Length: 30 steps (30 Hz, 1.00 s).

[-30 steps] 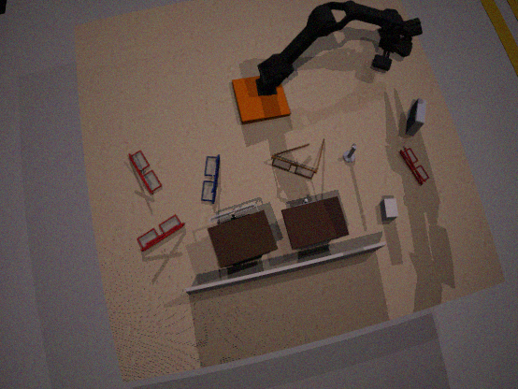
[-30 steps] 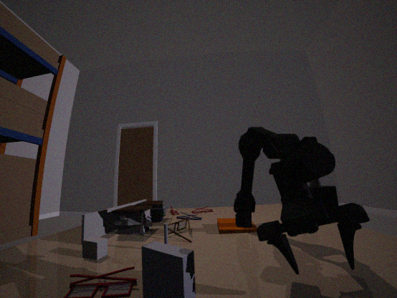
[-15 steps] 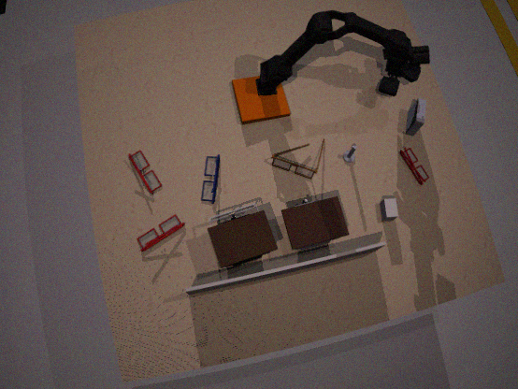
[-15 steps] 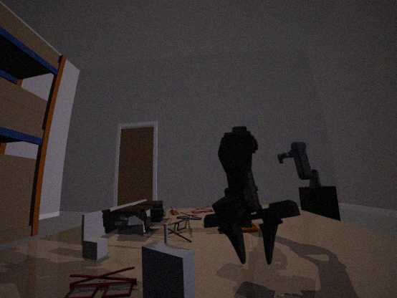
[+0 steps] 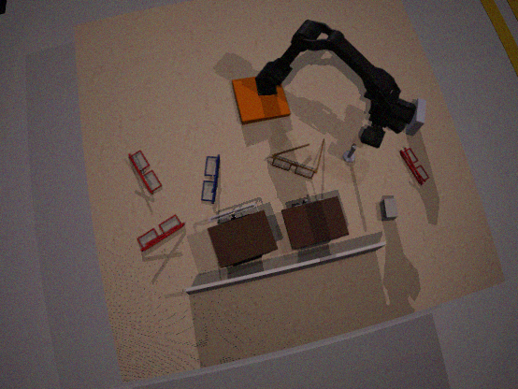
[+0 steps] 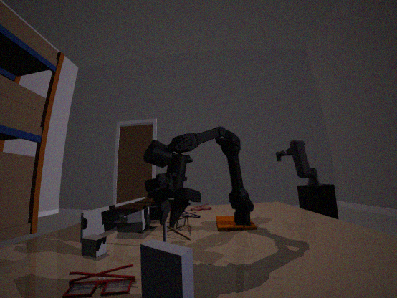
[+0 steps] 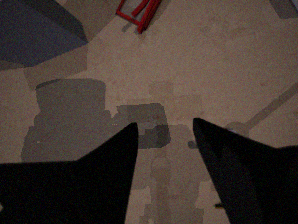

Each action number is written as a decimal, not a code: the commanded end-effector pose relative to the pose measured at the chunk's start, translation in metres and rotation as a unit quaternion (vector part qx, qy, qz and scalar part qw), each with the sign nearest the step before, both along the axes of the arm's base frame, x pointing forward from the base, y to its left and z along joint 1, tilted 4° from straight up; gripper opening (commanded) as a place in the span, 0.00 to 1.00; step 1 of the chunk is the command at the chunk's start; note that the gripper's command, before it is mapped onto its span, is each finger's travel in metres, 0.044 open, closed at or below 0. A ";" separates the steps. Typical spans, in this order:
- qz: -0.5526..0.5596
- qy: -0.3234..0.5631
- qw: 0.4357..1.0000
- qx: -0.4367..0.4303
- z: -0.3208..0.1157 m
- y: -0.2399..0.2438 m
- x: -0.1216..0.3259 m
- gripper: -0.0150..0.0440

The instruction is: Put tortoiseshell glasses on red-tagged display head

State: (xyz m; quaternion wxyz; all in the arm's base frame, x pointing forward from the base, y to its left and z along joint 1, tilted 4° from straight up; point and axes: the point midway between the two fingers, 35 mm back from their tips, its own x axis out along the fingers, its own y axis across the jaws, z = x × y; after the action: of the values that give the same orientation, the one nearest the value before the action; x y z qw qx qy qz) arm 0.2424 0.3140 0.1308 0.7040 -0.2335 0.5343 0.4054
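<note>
Near the table's right edge, the gripper (image 5: 372,136) (image 6: 171,218) (image 7: 165,125) hangs about half open with nothing between its fingers. The tortoiseshell glasses (image 5: 294,165) (image 6: 180,233) lie mid-table, temples spread, between the orange base (image 5: 250,109) (image 6: 223,223) and the dark-topped head (image 5: 315,222) nearer the front edge. Red glasses (image 5: 414,166) (image 6: 98,284) (image 7: 145,16) lie by the right edge.

Small block (image 5: 388,208) right of both display heads (image 5: 242,238) (image 5: 315,222) (top view).
</note>
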 end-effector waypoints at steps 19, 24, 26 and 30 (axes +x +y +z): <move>0.072 0.046 0.987 -0.135 -0.038 -0.243 0.082 0.59; 0.072 0.046 0.987 -0.135 -0.038 -0.242 0.080 0.59; 0.072 0.046 0.987 -0.135 -0.038 -0.242 0.080 0.50; 0.072 0.046 0.987 -0.135 -0.038 -0.242 0.080 0.46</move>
State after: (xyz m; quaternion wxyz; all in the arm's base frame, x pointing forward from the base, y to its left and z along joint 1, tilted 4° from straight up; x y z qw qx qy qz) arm 0.3239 0.0742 0.0941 0.6143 -0.3427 0.5955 0.3880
